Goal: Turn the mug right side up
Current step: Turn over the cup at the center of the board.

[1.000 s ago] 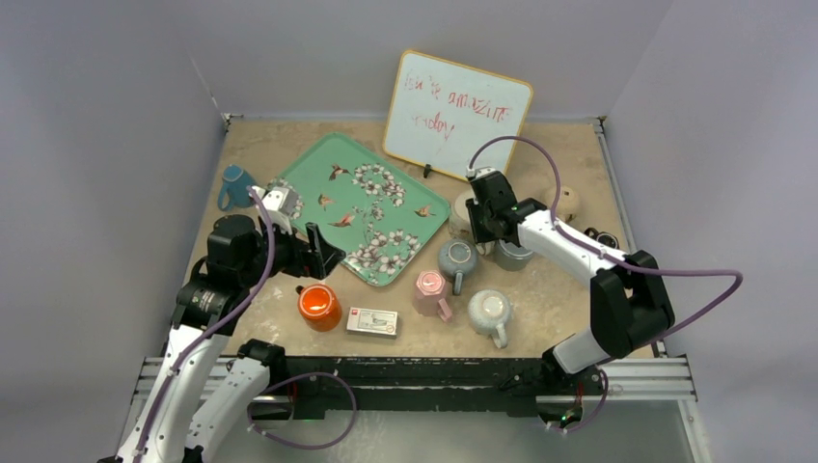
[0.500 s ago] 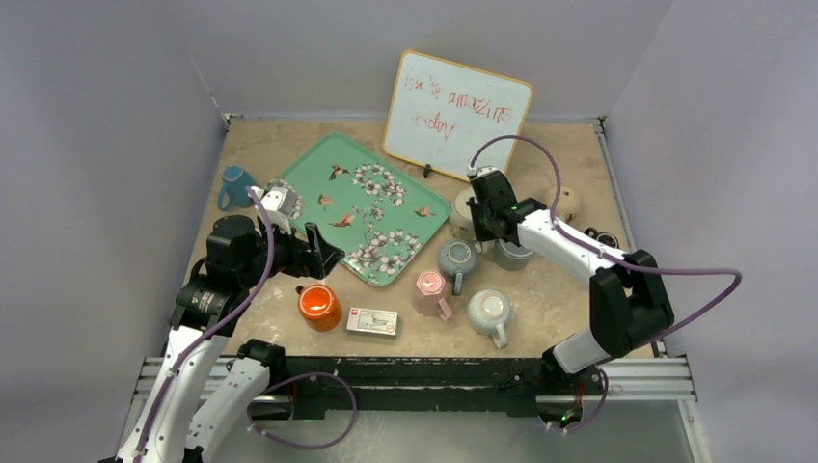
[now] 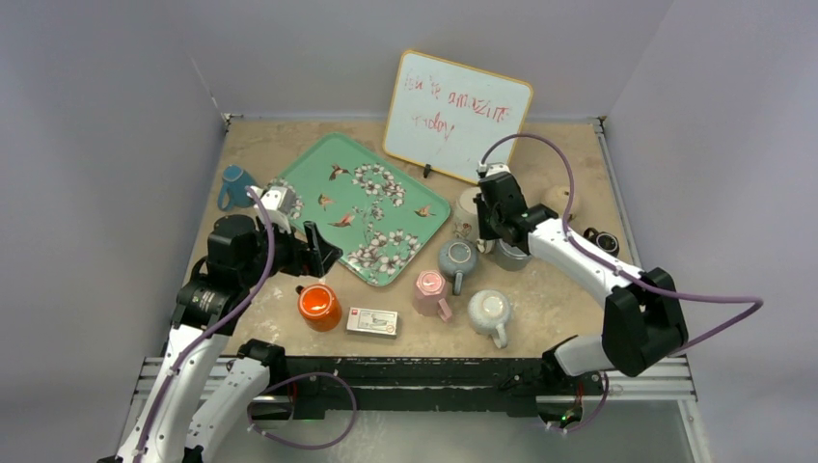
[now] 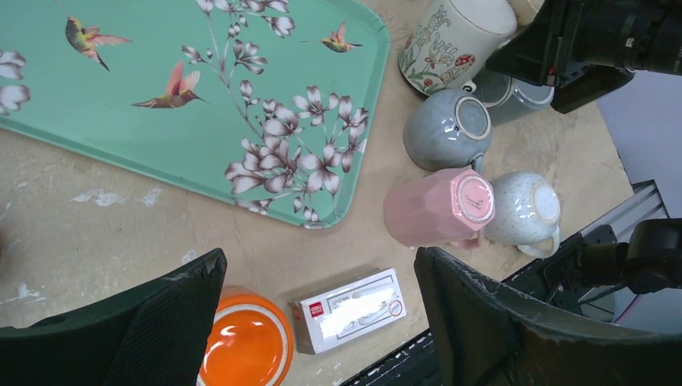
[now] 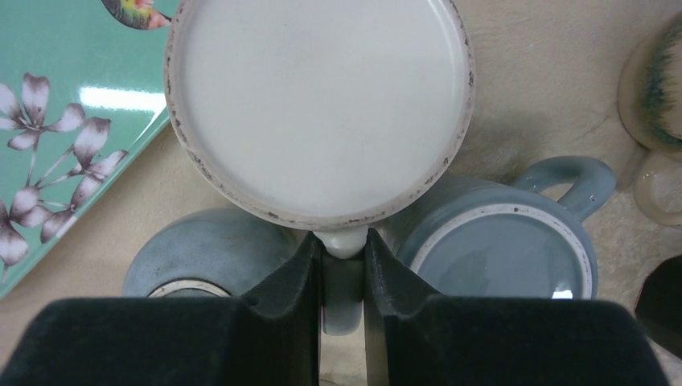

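The cream mug (image 5: pixel 318 104) stands base-up on the far-right tabletop (image 3: pixel 280 135) beside the tray (image 4: pixel 96 121), its handle (image 5: pixel 343 238) pinched in the right gripper (image 5: pixel 344 256) jaws, probably for flipping, while the left gripper (image 4: pixel 318 261) jaws hang spread.

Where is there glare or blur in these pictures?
Right wrist view: a bright glare patch on the green tray, the cream mug evenly lit. Left wrist view: the white box has a washed-out label. Top view: even light, soft shadows.
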Controlling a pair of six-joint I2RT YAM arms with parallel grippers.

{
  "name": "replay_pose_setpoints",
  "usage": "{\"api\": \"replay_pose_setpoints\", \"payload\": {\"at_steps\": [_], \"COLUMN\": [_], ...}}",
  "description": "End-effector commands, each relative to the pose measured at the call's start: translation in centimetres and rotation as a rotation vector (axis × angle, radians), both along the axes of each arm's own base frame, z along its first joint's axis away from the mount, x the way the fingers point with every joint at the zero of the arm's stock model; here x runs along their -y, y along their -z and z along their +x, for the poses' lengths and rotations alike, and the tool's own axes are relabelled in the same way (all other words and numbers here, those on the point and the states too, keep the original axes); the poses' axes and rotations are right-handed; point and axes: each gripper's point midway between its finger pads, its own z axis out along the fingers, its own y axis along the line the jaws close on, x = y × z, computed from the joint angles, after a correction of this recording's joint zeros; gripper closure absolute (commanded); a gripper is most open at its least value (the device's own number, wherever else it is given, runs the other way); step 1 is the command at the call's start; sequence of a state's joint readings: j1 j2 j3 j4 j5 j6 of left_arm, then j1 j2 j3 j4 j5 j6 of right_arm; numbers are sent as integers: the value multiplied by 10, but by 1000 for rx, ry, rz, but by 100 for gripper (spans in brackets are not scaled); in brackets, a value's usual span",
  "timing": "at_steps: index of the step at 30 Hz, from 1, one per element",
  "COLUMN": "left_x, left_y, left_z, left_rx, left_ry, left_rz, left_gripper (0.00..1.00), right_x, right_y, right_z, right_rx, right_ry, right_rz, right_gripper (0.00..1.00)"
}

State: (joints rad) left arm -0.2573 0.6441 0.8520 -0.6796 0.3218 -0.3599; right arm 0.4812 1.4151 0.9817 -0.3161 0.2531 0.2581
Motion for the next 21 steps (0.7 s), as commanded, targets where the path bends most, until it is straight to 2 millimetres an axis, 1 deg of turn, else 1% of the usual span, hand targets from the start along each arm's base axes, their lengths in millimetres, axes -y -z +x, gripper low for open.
{"api": "replay_pose_setpoints", "payload": {"at_steps": [1, 3, 9, 12, 15, 17, 19, 21], "left_x": [-2, -2, -2, -1, 2, 7, 13, 20], "left_y": [2, 2, 0, -4, -14, -23, -33, -45], "left_z": [4, 4, 7, 9, 11, 11, 11, 11], "left_rx": [-15, -19, -22, -26, -34, -35, -30, -18], "left_ry": [-29, -30, -41, -50, -61, -61, -56, -42], "left_rz": [-4, -7, -16, -28, -63, -108, -167, -230], "left_gripper": [14, 15, 18, 19, 21, 22, 23, 24], "right_x": [-6, -7, -4, -3, -3, -3, -6, -12], "right_y": [-48, -54, -58, -70, -90, -100, -107, -119], "right_z": [27, 28, 28, 28, 27, 25, 22, 22], "right_rx": [205, 230, 284, 333, 386, 408, 418, 447], "right_ry": [54, 56, 105, 127, 136, 143, 145, 138], "right_rz": [100, 120, 171, 210, 252, 285, 325, 391], "right_gripper": [100, 100, 100, 100, 100, 100, 100, 100]}}
